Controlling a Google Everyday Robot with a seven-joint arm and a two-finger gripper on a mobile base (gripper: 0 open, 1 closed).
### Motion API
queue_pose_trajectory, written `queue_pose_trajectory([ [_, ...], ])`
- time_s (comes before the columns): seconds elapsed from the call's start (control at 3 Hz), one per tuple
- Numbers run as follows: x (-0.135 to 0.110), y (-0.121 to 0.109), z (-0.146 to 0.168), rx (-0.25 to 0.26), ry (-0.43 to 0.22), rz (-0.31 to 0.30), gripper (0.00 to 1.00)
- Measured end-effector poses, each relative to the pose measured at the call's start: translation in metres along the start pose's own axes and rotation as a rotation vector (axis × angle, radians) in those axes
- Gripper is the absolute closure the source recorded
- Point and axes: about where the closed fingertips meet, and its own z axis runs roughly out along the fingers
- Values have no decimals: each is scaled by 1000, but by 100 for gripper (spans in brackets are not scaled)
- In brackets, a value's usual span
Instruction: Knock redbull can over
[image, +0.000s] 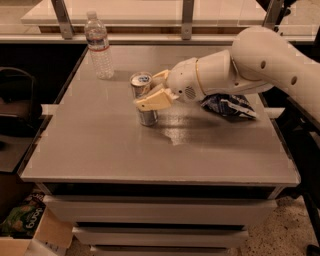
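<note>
Can upright mid-bench (nothing toppled yet), jaws closed on it, one finger across its front, the other behind; the knock is not yet made.

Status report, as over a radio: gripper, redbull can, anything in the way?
Reporting: gripper at redbull can, mid-table. Can upright, not yet knocked. Apart from it: water bottle back left, snack bag right.

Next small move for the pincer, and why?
Probably a short turn of the pincer toward the snack bag, tilting the gripped redbull can. The can stands upright on the table with the pincer closed on it, so that turn should tip it.
</note>
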Motion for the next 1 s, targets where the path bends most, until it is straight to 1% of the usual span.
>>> queue_pose_trajectory([
  [0.33, 1, -3, -12, 0, 125, -46, 100],
  [1.0, 19, -4, -30, -40, 447, -151, 100],
])
